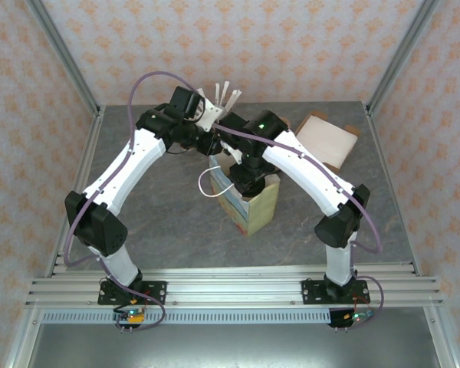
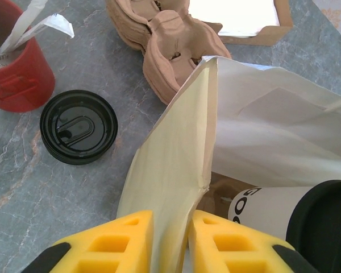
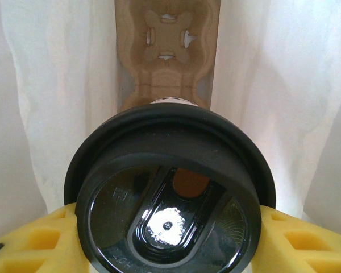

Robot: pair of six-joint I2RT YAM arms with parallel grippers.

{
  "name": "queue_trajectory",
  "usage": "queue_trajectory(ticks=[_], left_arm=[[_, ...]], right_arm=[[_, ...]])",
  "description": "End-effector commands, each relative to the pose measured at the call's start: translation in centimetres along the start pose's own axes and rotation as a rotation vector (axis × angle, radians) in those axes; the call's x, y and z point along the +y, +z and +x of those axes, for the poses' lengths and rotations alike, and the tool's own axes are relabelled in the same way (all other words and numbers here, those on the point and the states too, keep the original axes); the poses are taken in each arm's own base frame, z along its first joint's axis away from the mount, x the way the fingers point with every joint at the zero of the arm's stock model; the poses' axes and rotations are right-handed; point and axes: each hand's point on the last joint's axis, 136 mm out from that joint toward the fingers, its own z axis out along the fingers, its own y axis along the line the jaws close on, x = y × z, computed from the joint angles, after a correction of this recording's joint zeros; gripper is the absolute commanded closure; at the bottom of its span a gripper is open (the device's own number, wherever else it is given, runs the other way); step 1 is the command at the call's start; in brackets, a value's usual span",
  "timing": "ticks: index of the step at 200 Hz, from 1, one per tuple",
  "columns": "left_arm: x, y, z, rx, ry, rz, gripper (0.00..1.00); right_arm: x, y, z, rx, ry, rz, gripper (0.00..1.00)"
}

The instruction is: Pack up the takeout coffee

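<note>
The takeout coffee [image 3: 167, 193], a cream cup under a round black lid, hangs inside the cream paper bag [image 1: 257, 211]. My right gripper [image 3: 170, 230] is shut on it, one yellow finger on each side of the cup below the lid. Beneath the cup a brown pulp cup carrier [image 3: 167, 51] lies at the bottom of the bag. In the left wrist view the cup [image 2: 273, 210] shows through the bag's mouth. My left gripper [image 2: 171, 239] pinches the bag's folded wall [image 2: 176, 153] between its yellow fingers and holds the mouth wide.
A loose black lid [image 2: 78, 126] lies on the grey table left of the bag. A red cup [image 2: 14, 68] with white sticks stands behind it. Stacked pulp carriers [image 2: 170, 40] and a flat brown box [image 1: 326, 138] sit at the back.
</note>
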Motion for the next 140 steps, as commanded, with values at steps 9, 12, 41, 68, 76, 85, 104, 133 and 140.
queue_trajectory(ticks=[9,12,41,68,76,85,104,133,140], left_arm=[[-0.2,-1.4,-0.5,-0.027,-0.010,-0.026,0.74],[-0.1,-1.4,-0.5,-0.026,-0.012,-0.026,0.74],[0.3,-1.6,-0.6,-0.034,-0.036,-0.033,0.72],[0.5,-1.6,-0.6,-0.035,-0.048,-0.031,0.72],[0.5,-1.6,-0.6,-0.035,-0.050,-0.030,0.72],[0.5,-1.7,-0.5,-0.036,-0.053,-0.031,0.72],[0.6,-1.6,-0.5,-0.037,-0.054,-0.030,0.72],[0.7,-1.7,-0.4,-0.038,-0.062,-0.029,0.72],[0.7,-1.6,-0.3,-0.035,-0.062,-0.028,0.72]], right_arm=[[-0.8,0.6,1.4,0.069,0.020,0.028,0.51],[-0.8,0.7,1.4,0.070,0.020,0.029,0.51],[-0.7,1.2,1.4,0.073,0.025,0.019,0.51],[-0.5,1.7,1.5,0.077,0.035,0.010,0.52],[-0.4,1.9,1.4,0.078,0.038,0.005,0.52],[-0.2,2.0,1.4,0.076,0.040,-0.004,0.52],[0.0,2.1,1.1,0.066,0.044,-0.014,0.52],[0.2,2.4,0.8,0.061,0.047,-0.023,0.53],[0.2,2.5,0.8,0.059,0.050,-0.022,0.53]])
